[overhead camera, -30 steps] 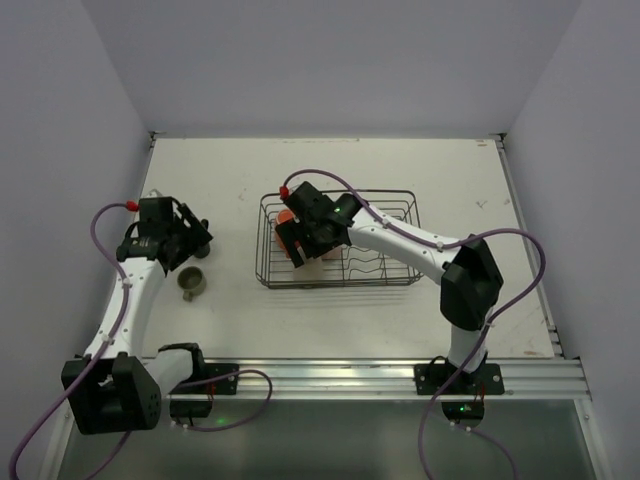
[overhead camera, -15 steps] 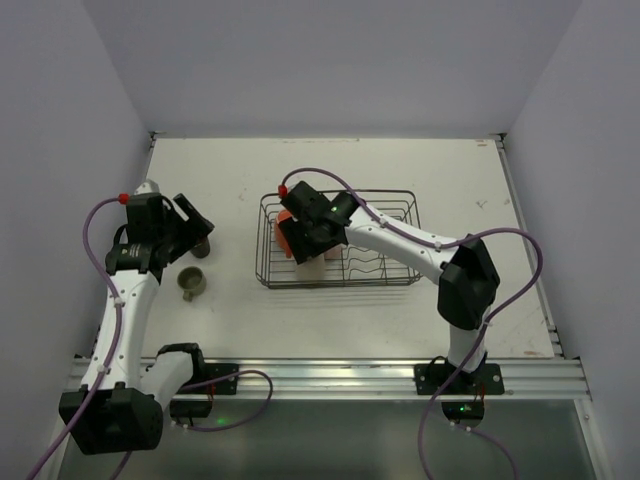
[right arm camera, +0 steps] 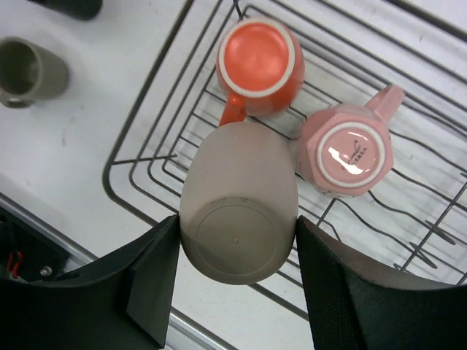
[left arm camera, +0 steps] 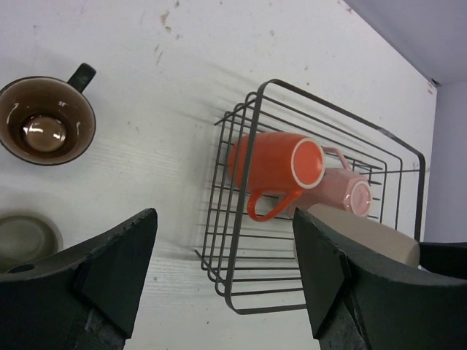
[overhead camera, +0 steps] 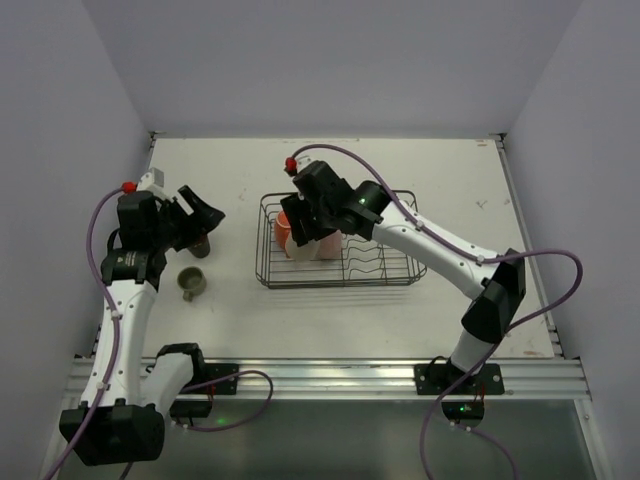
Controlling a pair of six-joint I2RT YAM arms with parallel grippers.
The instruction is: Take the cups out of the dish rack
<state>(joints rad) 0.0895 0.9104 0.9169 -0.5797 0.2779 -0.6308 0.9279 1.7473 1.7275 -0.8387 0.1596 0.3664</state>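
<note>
The black wire dish rack [overhead camera: 400, 283] sits mid-table. My right gripper [overhead camera: 309, 228] is shut on the cream-beige cup [right arm camera: 237, 204], held bottom-up above the rack's left end. The orange cup [right arm camera: 257, 67] and pink cup [right arm camera: 343, 149] lie in the rack under it; both also show in the left wrist view, orange [left arm camera: 273, 162] and pink [left arm camera: 343, 189]. My left gripper [overhead camera: 203, 215] is open and empty, left of the rack. The dark brown cup [left arm camera: 45, 120] and olive-grey cup [overhead camera: 191, 284] stand upright on the table below it.
The table's left edge and wall run close behind the left arm. The rack's wavy dividers [overhead camera: 375, 262] fill its right half. The aluminium rail [overhead camera: 330, 378] with the arm bases lines the near edge.
My right gripper has risen with the cream-beige cup, lifting it out of the rack. My left gripper has drawn back and up, away from the olive-grey cup.
</note>
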